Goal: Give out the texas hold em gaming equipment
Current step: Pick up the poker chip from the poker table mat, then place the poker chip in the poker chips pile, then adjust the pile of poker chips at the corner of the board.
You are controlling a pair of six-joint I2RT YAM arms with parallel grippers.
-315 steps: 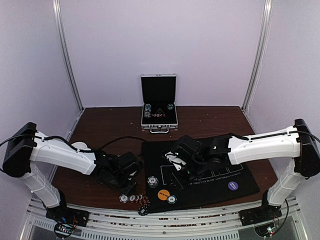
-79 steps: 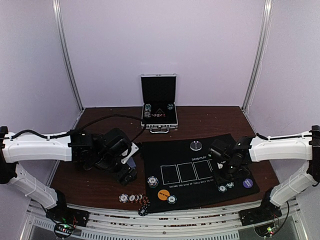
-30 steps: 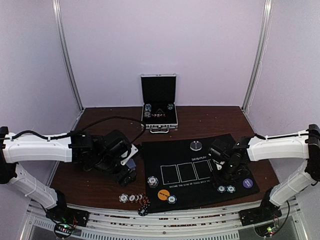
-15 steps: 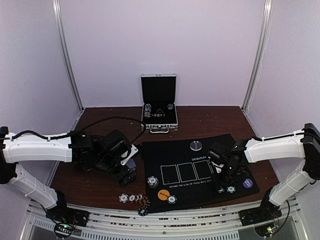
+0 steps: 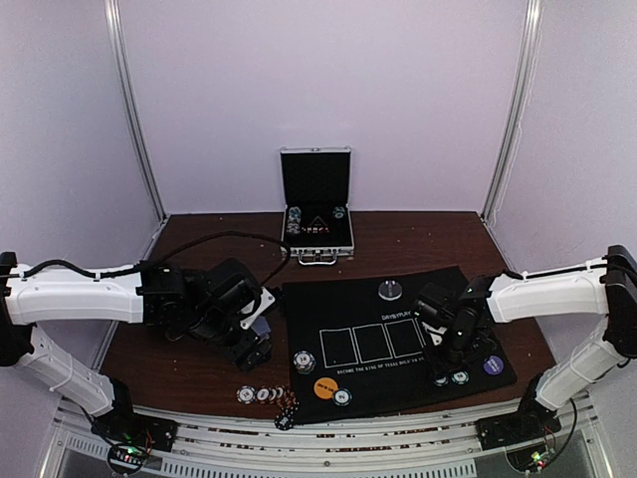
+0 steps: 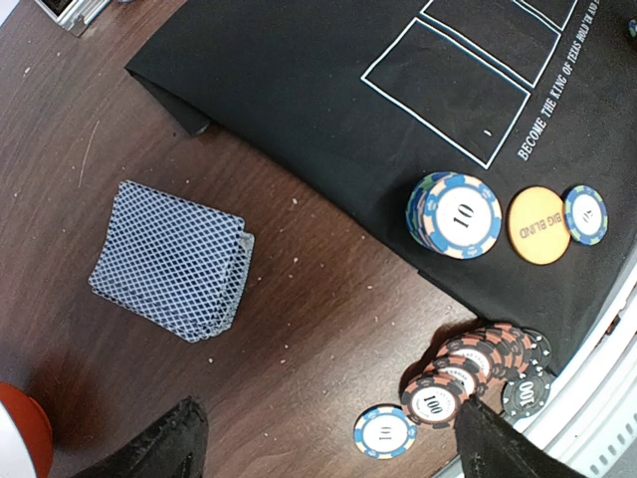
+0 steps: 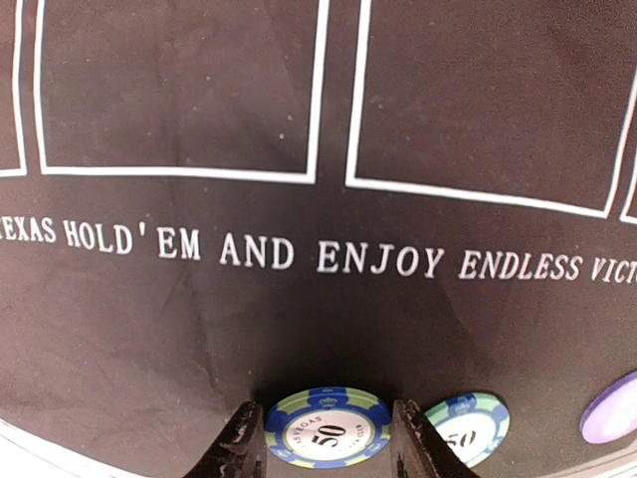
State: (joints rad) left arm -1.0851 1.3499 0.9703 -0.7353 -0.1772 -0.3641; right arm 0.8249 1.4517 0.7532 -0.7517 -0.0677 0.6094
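**A:** Right arm status?

**B:** Right gripper (image 7: 327, 450) is low over the black felt printed mat (image 7: 199, 329), near its near-right edge. Its fingers straddle a flat round green-and-blue stripe-edged poker chip marked 50 (image 7: 327, 423). The chip lies flat on the felt, dead centre between them. The gap is about chip-wide, and I can't tell if the pads touch the rim.

**A:** Does approach angle matter?

**B:** No, it's round with no long axis. Watch the neighbour though: a second green-blue chip (image 7: 466, 430) sits just outside one finger, with a purple round disc (image 7: 617, 408) beyond it.

**A:** Left?

**B:** Left gripper (image 6: 328, 443) is spread wide and empty above the brown wooden table (image 6: 299, 329), near the grey-blue diamond-backed card deck (image 6: 171, 259). It's well apart from that chip, so this is the right arm's job. Likely next: pinch, then lift straight up.
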